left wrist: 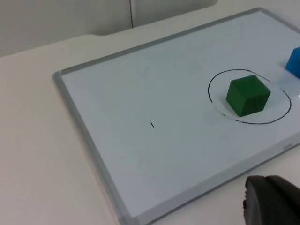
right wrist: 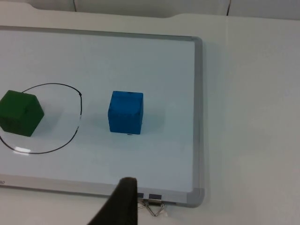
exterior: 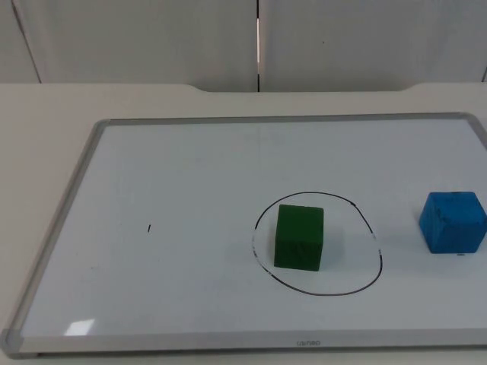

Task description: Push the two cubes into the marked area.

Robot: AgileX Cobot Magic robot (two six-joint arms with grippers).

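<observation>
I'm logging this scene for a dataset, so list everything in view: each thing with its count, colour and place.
green cube: one, green, on the whiteboard inside the drawn circle, towards its left side.
blue cube: one, blue, on the whiteboard outside the circle, to its right, near the board's right edge.
marked circle: one, black pen outline, right of the board's middle.
whiteboard: one, white with a grey metal frame, lying flat on the table.
small pen mark: one, black, on the board's left half.
binder clip: one, metal, at the board's near right corner.
table: one, off-white, under the board.
partition wall: grey, behind the table.
left gripper: black fingertip, off the board's near edge.
right gripper: black fingertip, near the board's near right corner.
</observation>
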